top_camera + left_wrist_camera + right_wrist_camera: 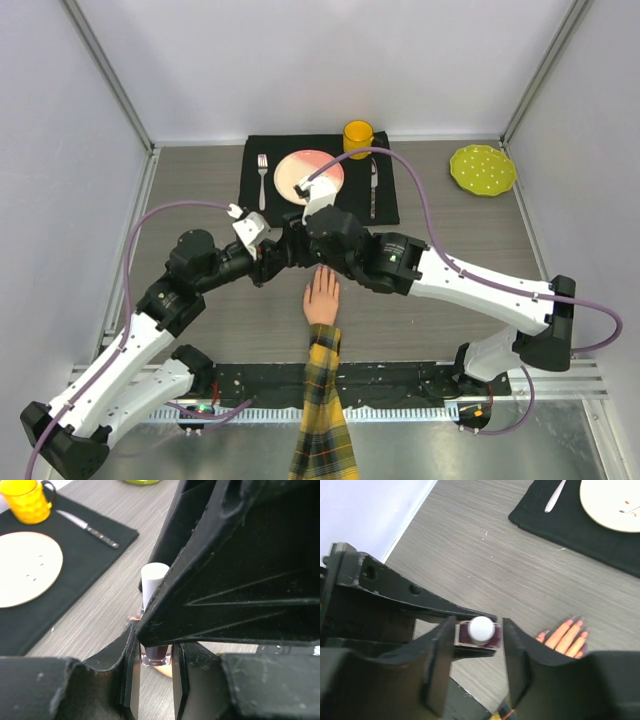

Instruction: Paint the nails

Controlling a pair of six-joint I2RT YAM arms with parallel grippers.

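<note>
Nails [579, 623] tip the fingers of the mannequin hand [322, 297], which lies palm down on the grey table [480, 220] between the two arms, its plaid sleeve [322, 420] running toward the near edge. Just beyond the fingertips, the left gripper [156, 677] is clamped on the glass body of the purple polish bottle [157, 655], holding it upright. The right gripper [479, 630] hangs above it, jaws parted on either side of the white cap [154, 577] with a gap on each flank, gripping nothing. Farther back, a black placemat [255, 195] carries a plate [290, 175], fork [263, 180] and knife [373, 190].
</note>
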